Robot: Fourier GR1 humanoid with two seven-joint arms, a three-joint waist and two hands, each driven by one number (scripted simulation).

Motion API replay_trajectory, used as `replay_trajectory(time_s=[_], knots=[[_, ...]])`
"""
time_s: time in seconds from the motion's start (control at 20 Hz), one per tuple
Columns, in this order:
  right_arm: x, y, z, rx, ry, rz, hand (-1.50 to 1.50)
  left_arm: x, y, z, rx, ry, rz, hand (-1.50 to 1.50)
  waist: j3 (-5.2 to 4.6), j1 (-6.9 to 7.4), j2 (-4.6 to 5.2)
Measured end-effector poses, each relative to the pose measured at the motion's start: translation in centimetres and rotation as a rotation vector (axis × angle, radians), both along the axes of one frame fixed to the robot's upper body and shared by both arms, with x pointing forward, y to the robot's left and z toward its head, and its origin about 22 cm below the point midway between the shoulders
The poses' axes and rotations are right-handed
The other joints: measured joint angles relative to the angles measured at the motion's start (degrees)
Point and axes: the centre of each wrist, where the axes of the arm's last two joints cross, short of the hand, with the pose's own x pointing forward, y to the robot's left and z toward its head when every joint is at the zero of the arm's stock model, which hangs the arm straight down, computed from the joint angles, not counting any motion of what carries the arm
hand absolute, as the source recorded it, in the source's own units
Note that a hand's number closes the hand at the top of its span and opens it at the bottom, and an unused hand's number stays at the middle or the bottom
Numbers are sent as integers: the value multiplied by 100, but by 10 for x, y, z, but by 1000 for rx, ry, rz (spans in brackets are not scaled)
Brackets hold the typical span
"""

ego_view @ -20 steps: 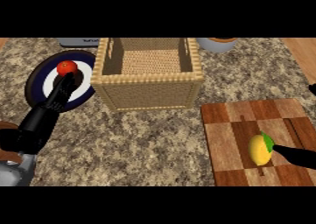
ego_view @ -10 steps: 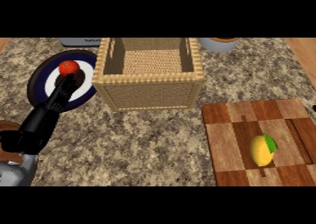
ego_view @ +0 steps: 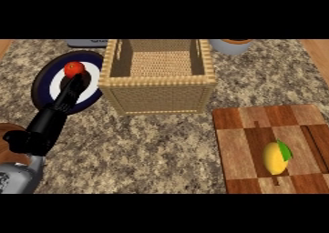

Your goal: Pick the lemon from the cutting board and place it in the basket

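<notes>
Head view shows the lemon (ego_view: 276, 158) lying on the wooden cutting board (ego_view: 237, 136) at near right, its long axis running near to far, with the wicker basket (ego_view: 160, 93) far-left of it. Only the left hand (ego_view: 67, 96) shows, fingers straight over the plate (ego_view: 47, 83) far left beside a tomato (ego_view: 74, 68); the right hand is out of view, so its fingers cannot be told.
</notes>
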Motion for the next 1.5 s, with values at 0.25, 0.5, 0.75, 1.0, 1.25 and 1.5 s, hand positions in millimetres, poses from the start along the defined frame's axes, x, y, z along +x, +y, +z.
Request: replay_trajectory(time_s=[0.25,0.5,0.75,1.0,1.25,1.5], knots=[[-4,-9,-17,36,-11,-42,-150,6,1,6,-2,0,-9,0,6,43,9],[0,-12,-47,63,-32,-69,-150,4,1,7,-4,-1,-19,0,9,98,20],[6,-12,-84,67,-56,-78,-150,6,-2,-2,-7,-3,-16,0,10,102,25],[11,-20,-114,46,-73,-86,-150,2,-1,-2,-8,3,-22,0,10,108,24],[16,-23,-132,43,-86,-76,-150,4,-4,0,-6,4,-21,0,10,109,24],[23,-15,-140,63,-110,-48,-150,5,-2,-4,-4,2,-23,0,10,111,25]])
